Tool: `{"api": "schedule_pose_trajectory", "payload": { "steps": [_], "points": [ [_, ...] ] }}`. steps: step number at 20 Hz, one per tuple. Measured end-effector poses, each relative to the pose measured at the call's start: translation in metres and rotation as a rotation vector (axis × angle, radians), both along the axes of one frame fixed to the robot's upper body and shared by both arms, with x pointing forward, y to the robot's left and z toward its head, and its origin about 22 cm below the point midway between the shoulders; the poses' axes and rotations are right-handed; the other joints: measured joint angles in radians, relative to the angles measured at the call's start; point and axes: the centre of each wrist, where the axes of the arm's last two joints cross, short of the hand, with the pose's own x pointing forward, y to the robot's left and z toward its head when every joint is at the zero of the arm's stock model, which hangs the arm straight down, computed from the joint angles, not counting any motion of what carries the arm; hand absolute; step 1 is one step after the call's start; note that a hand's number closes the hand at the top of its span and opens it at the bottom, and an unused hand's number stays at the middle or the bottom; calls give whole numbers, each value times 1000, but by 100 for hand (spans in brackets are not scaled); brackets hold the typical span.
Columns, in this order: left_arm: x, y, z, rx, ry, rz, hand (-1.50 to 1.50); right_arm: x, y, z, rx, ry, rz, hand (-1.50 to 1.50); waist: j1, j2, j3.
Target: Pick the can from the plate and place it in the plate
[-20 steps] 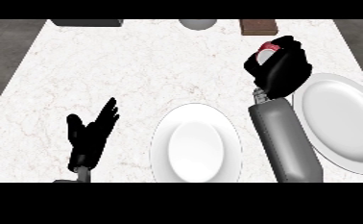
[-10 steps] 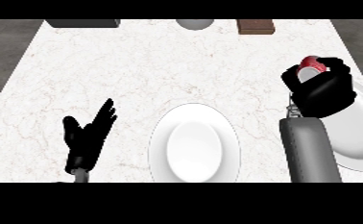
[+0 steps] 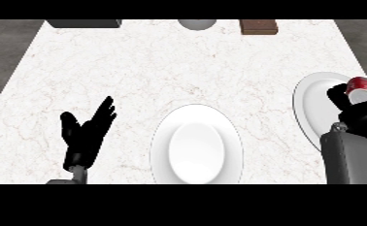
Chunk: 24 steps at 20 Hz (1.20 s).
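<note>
A red can [image 3: 357,84] shows at the right edge, over the right white plate [image 3: 312,104]. My right hand [image 3: 347,104] is curled round the can and hides most of it. A second white plate [image 3: 196,146] lies near the front middle of the counter with nothing on it. My left hand [image 3: 84,134] rests open at the lower left, fingers up, well apart from both plates.
Along the counter's far edge stand a dark grey block [image 3: 84,23], a grey round object [image 3: 197,24] and a brown block [image 3: 258,26]. The marble counter [image 3: 165,70] spans the view between them and the plates.
My right hand with the red can has shifted rightward, from left of the right plate to the view's right edge. The view has shifted too. The left hand stays open.
</note>
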Motion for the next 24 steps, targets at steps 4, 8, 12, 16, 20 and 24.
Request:
{"api": "schedule_pose_trajectory", "payload": {
  "steps": [4,8,12,16,20,24],
  "points": [
    [-3,-5,0,-2,-3,-5,0,-6,-37,-4,19,-21,-21,150,2,-1,0],
    [1,-4,2,1,-5,1,0,-14,-65,-14,154,14,-86,-150,3,1,0],
    [2,0,1,0,-10,-9,0,-15,-80,-25,296,108,-77,-150,9,3,2],
    [-1,-6,-3,-10,-14,-17,0,-18,-93,-33,353,107,-8,-150,14,4,4],
    [-2,-1,-4,-1,-6,-4,0,-25,-100,-34,335,20,77,-150,10,4,5],
    [-2,-2,-6,0,-2,0,0,-32,-102,-31,290,-124,115,-150,3,1,5]
  ]
}}
